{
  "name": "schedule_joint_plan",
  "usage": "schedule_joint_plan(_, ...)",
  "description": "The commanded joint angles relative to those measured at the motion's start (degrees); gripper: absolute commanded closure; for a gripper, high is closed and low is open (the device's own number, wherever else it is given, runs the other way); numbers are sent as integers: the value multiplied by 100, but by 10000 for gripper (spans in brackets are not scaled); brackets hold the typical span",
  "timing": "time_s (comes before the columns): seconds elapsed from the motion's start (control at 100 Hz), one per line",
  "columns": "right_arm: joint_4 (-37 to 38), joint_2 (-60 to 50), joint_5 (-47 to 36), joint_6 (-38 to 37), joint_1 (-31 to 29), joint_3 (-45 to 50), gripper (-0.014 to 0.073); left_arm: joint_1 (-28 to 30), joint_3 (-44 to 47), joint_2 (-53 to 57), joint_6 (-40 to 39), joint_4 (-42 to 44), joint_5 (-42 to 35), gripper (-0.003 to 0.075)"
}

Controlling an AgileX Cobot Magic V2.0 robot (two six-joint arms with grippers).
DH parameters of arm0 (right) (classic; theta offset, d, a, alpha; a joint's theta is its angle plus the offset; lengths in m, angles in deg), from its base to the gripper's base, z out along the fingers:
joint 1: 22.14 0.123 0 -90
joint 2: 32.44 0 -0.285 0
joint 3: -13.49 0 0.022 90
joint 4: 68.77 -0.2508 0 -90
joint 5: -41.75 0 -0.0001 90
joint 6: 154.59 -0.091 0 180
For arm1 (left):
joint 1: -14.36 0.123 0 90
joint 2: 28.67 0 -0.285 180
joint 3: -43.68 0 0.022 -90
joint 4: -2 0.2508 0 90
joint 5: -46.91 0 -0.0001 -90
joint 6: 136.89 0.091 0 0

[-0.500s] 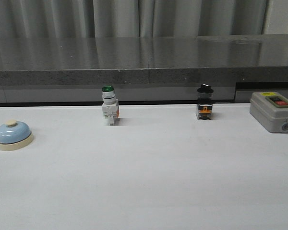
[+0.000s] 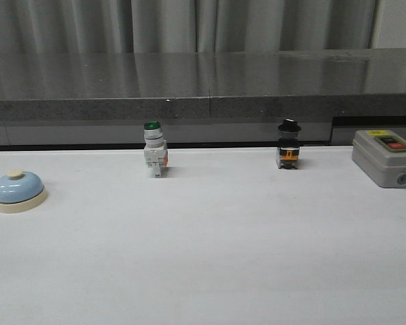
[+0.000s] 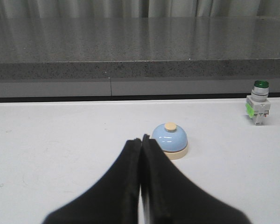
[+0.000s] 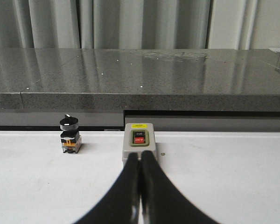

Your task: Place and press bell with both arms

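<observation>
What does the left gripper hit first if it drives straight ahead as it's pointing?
Probably the bell: it sits on the table just beyond the shut left gripper, slightly off its line. Depth is unclear, so it might clip only one side.

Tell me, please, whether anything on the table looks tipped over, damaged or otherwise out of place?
Nothing stands out. The bell, the green-capped switch, the black-knobbed switch and the grey button box all stand upright and apart on the white table, with no visible damage or spills.
</observation>
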Motion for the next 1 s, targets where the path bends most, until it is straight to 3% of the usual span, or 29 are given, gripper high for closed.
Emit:
schedule_joint_plan(0.0, 74, -67, -492, 37, -35, -81, 653, -27, 240, 177, 0, -46, -642, 741)
schedule_joint_plan(0.4, 74, -67, -492, 37, -35, -81, 653, -27, 205, 166, 0, -47, -1440, 741)
schedule_joint_plan(0.69, 74, -67, -492, 37, -35, -81, 653, -27, -640, -346, -69, -58, -745, 741)
schedule_joint_plan(0.99, 74, -67, -492, 37, -35, -81, 653, -27, -1741, -1851, -69, -58, 24, 741)
